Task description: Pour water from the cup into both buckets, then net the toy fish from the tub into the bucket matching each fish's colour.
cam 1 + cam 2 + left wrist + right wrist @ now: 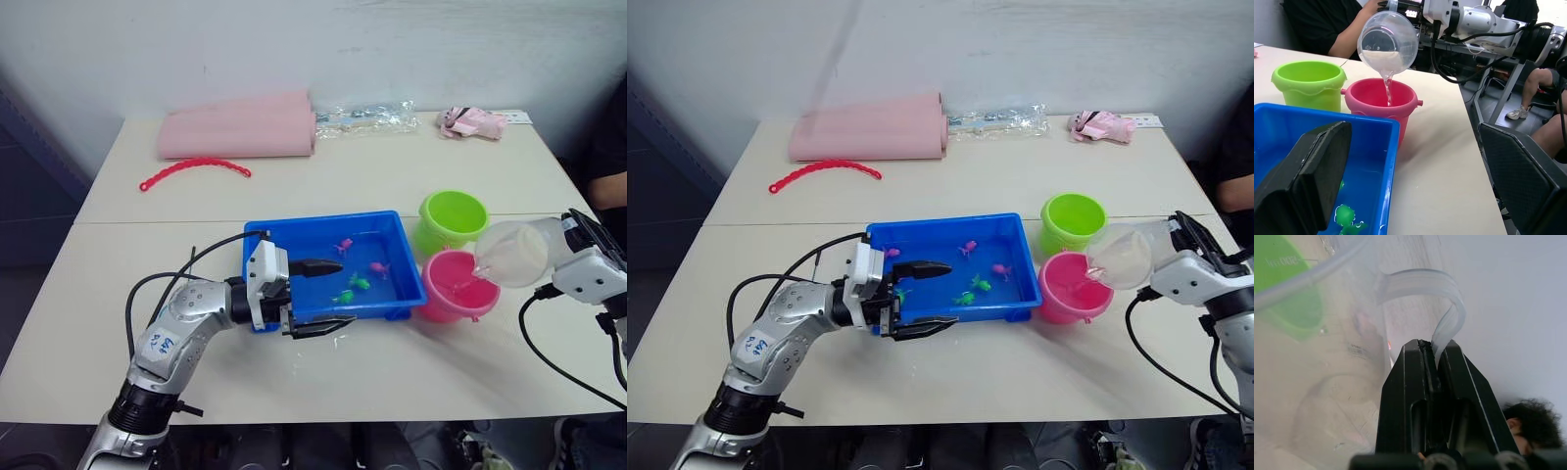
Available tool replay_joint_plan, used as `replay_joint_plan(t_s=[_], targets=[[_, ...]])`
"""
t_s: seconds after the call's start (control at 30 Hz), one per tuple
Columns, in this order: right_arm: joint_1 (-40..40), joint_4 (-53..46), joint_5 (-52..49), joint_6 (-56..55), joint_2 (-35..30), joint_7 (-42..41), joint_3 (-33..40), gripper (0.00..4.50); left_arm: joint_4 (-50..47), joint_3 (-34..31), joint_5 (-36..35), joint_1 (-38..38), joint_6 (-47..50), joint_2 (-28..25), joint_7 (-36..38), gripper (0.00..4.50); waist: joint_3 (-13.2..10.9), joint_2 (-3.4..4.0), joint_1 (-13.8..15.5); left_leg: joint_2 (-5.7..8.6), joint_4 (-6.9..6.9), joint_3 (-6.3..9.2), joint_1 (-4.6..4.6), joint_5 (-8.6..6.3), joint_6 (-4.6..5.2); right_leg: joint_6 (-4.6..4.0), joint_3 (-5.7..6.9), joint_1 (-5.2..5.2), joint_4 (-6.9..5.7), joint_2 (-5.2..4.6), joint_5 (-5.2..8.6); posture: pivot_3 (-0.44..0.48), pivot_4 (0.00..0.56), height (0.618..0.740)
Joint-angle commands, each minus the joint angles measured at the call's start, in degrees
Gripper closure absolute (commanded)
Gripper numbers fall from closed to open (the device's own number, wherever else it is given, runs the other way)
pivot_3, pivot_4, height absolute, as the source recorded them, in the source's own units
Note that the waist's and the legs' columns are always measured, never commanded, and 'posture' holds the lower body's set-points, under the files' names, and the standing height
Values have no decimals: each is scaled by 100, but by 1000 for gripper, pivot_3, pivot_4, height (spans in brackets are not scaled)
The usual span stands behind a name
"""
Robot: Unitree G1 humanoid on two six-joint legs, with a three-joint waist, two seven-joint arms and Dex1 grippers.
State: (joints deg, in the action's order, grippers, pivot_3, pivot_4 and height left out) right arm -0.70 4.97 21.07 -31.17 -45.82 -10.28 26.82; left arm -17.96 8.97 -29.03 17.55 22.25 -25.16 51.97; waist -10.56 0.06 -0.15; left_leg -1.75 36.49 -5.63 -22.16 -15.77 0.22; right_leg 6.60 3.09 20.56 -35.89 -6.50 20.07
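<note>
My right gripper point(1431, 346) is shut on the handle of the clear cup point(514, 253). The cup is tipped over the pink bucket point(456, 284), and a thin stream of water point(1387, 90) runs from its lip into that bucket. The lime green bucket point(453, 217) stands just behind the pink one. Both are right of the blue tub point(323, 219). In the tub's water float pink toy fish point(378, 266) and green toy fish point(359, 283). My left gripper point(345, 293) is open at the tub's front left, one finger over the water and the other outside the front rim.
At the table's far side lie a rolled pink cloth point(238, 127), a red beaded strip point(194, 168), a clear plastic bag point(367, 119) and a small pink item point(472, 121). A person point(609, 147) sits beyond the table's right edge.
</note>
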Motion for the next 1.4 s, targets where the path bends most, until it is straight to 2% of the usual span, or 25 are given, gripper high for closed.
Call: replay_joint_plan(t_s=[0.03,0.57,0.83,0.93,1.17,1.3,1.4], targets=[[31,-188,417,-199,-218,428,52,4441,-51,-21,19,84,-127,66,2,0,0,0,-1,0,0,0,0,0,0,0,0,0,-1,0,0,0,150,740],[5,-133,1007,-225,-335,1107,23,4441,-8,-27,79,130,-152,144,25,0,0,0,-3,0,3,0,0,1,0,0,-1,0,-2,0,0,0,150,740],[-9,-68,1016,-194,-393,1188,-78,4441,-3,-40,112,122,-171,159,31,0,0,0,-4,-1,4,0,0,1,0,0,-1,0,-3,1,0,0,150,740],[1,-9,806,-165,-382,1098,-131,4441,-4,-47,116,115,-177,150,38,0,0,0,-3,0,4,-1,0,1,0,0,0,0,-4,0,0,0,150,740],[144,169,-918,399,169,545,33,4441,-14,-100,117,59,-199,80,58,0,-1,-4,-5,-2,9,2,0,1,1,0,0,-4,-6,1,0,0,150,740],[293,190,-2055,927,382,-73,50,4441,-33,-126,106,30,-201,27,54,0,-1,-4,-7,-3,15,3,-1,1,2,1,0,-5,-8,1,-1,0,150,740],[443,193,-2330,1340,340,-262,62,4441,-29,-175,76,24,-196,-32,51,0,-1,-4,-9,-4,18,4,-1,0,4,1,-3,-5,-11,0,-1,0,150,740]])
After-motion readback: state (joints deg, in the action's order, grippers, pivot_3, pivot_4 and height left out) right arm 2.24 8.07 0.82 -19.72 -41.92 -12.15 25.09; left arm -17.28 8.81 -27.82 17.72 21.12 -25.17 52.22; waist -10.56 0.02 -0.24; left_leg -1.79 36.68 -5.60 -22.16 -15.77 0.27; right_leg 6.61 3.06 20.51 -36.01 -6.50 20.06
